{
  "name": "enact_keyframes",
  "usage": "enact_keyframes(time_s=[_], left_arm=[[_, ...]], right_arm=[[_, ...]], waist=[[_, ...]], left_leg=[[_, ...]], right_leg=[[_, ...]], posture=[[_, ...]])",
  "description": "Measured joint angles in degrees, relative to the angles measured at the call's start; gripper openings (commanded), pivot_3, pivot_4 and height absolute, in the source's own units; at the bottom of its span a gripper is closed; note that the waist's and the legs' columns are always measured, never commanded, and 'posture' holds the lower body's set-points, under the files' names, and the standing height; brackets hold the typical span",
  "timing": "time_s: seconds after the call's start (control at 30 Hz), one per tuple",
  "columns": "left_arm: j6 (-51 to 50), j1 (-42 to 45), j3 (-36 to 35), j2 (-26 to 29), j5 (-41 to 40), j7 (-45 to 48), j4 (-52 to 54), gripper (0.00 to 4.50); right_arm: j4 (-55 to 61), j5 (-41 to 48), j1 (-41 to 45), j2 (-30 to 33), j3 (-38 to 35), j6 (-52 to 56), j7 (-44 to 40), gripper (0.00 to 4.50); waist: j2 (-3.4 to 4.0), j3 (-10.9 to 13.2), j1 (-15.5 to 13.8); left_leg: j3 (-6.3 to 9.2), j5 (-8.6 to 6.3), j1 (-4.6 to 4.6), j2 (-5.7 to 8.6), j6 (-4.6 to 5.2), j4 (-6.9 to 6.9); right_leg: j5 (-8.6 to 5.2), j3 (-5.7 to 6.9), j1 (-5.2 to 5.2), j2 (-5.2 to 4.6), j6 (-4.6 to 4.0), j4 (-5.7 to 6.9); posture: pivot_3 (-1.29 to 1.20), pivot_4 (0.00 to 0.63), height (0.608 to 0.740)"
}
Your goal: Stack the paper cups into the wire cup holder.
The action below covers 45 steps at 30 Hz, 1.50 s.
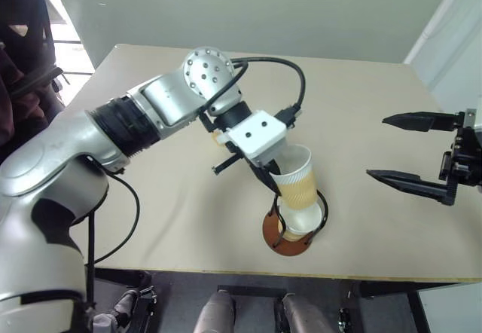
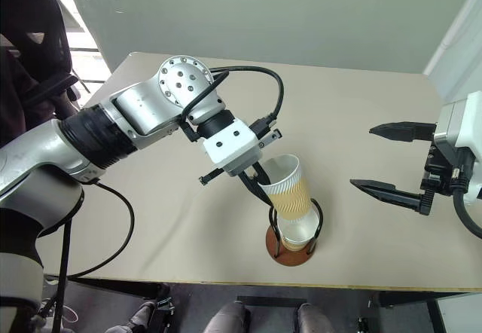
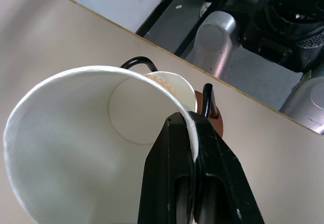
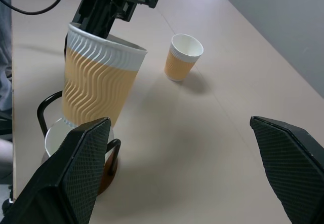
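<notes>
As cup (image 2: pixel 290 190) is pinched at rim by L gripper (image 2: pixel 263 184), thin paper wall likely crushed if squeezed; R gripper (image 2: pixel 392 160) left agape.

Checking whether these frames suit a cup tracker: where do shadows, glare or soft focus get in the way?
Right wrist view: the far cup is sharp, casting a soft shadow on the table. Left wrist view: the left gripper, shut on the held cup, looms dark and soft. Left eye view: bright window light top left; the holder is clear.

Held cup (image 4: pixel 98 79) over wire holder (image 4: pixel 48 107)
</notes>
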State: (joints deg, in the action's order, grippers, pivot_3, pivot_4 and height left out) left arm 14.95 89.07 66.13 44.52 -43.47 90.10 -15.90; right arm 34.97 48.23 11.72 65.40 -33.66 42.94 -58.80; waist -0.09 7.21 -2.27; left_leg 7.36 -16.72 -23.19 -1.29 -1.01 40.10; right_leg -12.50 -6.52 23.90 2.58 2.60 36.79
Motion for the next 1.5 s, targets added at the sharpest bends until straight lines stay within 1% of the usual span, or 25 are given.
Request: enact_keyframes(time_s=[0.43, 0.57, 0.7, 0.8, 0.83, 0.97, 1.0, 1.07, 1.17, 1.27, 1.37, 1.43, 1.5], left_arm=[[4.2, -0.1, 2.2, -1.7, 0.5, 0.0, -1.1, 0.02], [5.4, -0.5, 2.2, -3.3, 2.5, 0.0, -2.6, 0.02], [6.0, -0.5, 2.1, -4.4, 2.8, 0.0, -3.6, 0.02], [6.2, -0.5, 2.1, -4.7, 2.8, 0.0, -4.0, 0.63], [6.2, -0.5, 1.9, -5.0, 2.8, 0.0, -4.2, 0.93], [6.2, -0.5, 0.7, -5.6, 2.8, 0.0, -4.6, 2.34], [6.3, -0.5, 0.5, -5.8, 2.8, 0.0, -4.6, 2.77], [6.4, -0.8, -0.2, -6.1, 2.8, 0.0, -4.8, 3.48], [6.4, -1.7, -1.7, -7.2, 2.9, 0.1, -5.9, 4.47], [5.3, -2.5, -6.3, -10.3, 4.6, 0.1, -10.2, 4.47], [3.3, -2.8, -12.8, -12.5, 7.3, 0.3, -17.1, 4.47], [2.1, -2.5, -19.5, -13.3, 9.4, 0.1, -25.2, 4.47], [2.1, -0.7, -24.2, -12.0, 13.6, -2.2, -34.6, 4.47]], right_arm=[[3.0, 0.2, -3.6, 0.0, -4.4, 1.3, 1.5, 4.5], [3.6, 0.6, -4.1, 0.0, -5.3, 1.7, 1.6, 4.5], [3.7, 0.9, -4.3, 0.2, -6.4, 2.2, 1.8, 4.5], [3.8, 1.0, -4.7, 0.2, -6.9, 2.5, 1.8, 4.5], [3.8, 1.0, -4.8, 0.2, -7.1, 2.5, 1.8, 4.5], [3.8, 1.0, -5.7, 0.3, -8.1, 2.7, 1.8, 4.5], [3.8, 1.0, -5.8, 0.3, -8.1, 2.7, 1.8, 4.5], [3.8, 1.0, -5.8, 0.4, -8.1, 2.7, 1.8, 4.5], [3.8, 1.0, -5.8, 0.6, -8.1, 2.6, 1.8, 4.5], [3.6, 1.0, -5.7, 0.6, -8.0, 2.4, 1.8, 4.5], [3.2, 1.0, -5.1, 0.8, -7.4, 2.1, 1.8, 4.5], [2.9, 0.9, -4.7, 0.9, -6.8, 1.8, 1.7, 4.5], [2.7, 0.9, -4.8, 0.9, -6.8, 1.6, 1.2, 4.5]], waist=[[0.0, 0.0, 0.0], [0.0, 0.0, 0.0], [0.0, 0.0, 0.0], [0.0, 0.0, 0.0], [0.0, 0.0, -0.1], [0.0, 0.0, -0.1], [0.0, 0.0, -0.1], [0.0, 0.0, -0.1], [0.0, 0.0, -0.1], [0.0, 0.0, -0.3], [0.0, 0.0, -0.2], [0.0, 0.0, -0.1], [0.02, 0.0, 0.3]], left_leg=[[-0.02, -0.03, -0.01, 0.03, 0.05, 0.01], [-0.03, -0.03, -0.01, 0.05, 0.05, 0.02], [-0.04, -0.05, -0.02, 0.07, 0.07, 0.02], [-0.04, -0.06, -0.01, 0.07, 0.1, 0.02], [-0.03, -0.06, -0.02, 0.09, 0.1, 0.02], [-0.06, -0.08, -0.03, 0.13, 0.13, 0.03], [-0.06, -0.08, -0.03, 0.14, 0.13, 0.03], [-0.06, -0.08, -0.03, 0.17, 0.14, 0.03], [-0.06, -0.08, -0.03, 0.19, 0.14, 0.05], [-0.05, -0.09, -0.05, 0.24, 0.15, 0.1], [-0.08, -0.09, -0.03, 0.26, 0.16, 0.1], [-0.09, -0.09, -0.03, 0.25, 0.17, 0.09], [-0.1, -0.09, -0.01, 0.22, 0.17, 0.04]], right_leg=[[-0.03, -0.03, -0.01, 0.0, 0.06, 0.0], [-0.05, -0.04, -0.01, -0.01, 0.08, 0.01], [-0.06, -0.05, -0.01, -0.01, 0.1, 0.0], [-0.07, -0.05, -0.01, -0.01, 0.12, 0.01], [-0.09, -0.05, -0.01, -0.01, 0.14, 0.01], [-0.11, -0.08, -0.01, -0.05, 0.17, 0.01], [-0.11, -0.08, -0.01, -0.06, 0.18, 0.01], [-0.12, -0.08, -0.02, -0.06, 0.2, 0.01], [-0.13, -0.08, -0.02, -0.08, 0.21, 0.02], [-0.13, -0.08, -0.03, -0.13, 0.25, 0.03], [-0.11, -0.08, -0.02, -0.18, 0.28, 0.04], [-0.12, -0.08, 0.0, -0.18, 0.29, 0.05], [-0.12, -0.1, 0.06, -0.18, 0.29, 0.06]], posture=[[0.0, 0.15, 0.74], [0.0, 0.15, 0.74], [0.0, 0.15, 0.74], [0.0, 0.15, 0.74], [0.0, 0.15, 0.74], [0.0, 0.15, 0.74], [0.0, 0.15, 0.74], [0.0, 0.15, 0.74], [0.0, 0.15, 0.74], [0.0, 0.15, 0.74], [0.0, 0.15, 0.74], [0.0, 0.15, 0.74], [0.0, 0.15, 0.74]])
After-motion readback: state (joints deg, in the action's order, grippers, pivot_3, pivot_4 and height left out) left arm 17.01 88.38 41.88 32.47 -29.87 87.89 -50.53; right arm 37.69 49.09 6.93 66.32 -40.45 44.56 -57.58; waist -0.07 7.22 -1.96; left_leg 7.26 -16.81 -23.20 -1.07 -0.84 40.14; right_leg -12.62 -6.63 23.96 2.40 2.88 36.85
